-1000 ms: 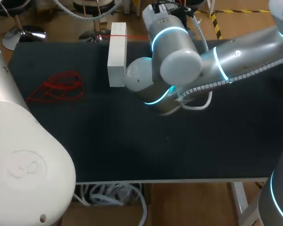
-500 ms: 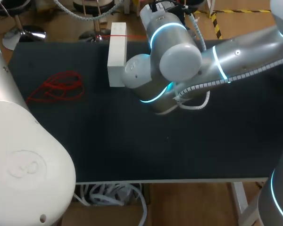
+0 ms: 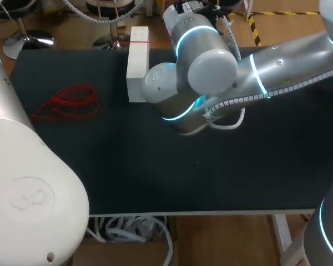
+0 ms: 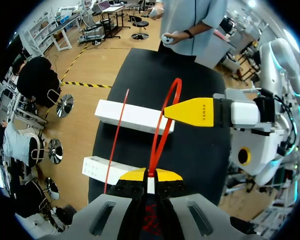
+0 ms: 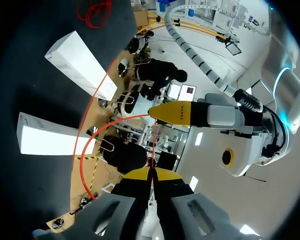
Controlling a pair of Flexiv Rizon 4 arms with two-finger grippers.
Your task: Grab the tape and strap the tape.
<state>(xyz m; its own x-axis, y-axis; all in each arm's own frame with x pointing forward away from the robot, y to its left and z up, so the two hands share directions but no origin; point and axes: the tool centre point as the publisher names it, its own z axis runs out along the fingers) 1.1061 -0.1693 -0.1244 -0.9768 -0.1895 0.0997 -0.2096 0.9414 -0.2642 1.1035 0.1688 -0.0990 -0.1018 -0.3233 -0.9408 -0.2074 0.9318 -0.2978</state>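
Left gripper (image 4: 150,176) pinches tape (image 4: 156,145); right gripper (image 5: 151,175) likewise, apparently. Tape loops between them above box (image 4: 134,116). Right arm (image 3: 211,66) has edged left over the past second: loop nearing box, strapping probably under way.

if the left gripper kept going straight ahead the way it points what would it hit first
Probably a white box or the table below; the right gripper's yellow tip sits beside the left gripper, by the red strap loop it holds. Depth is hard to judge.
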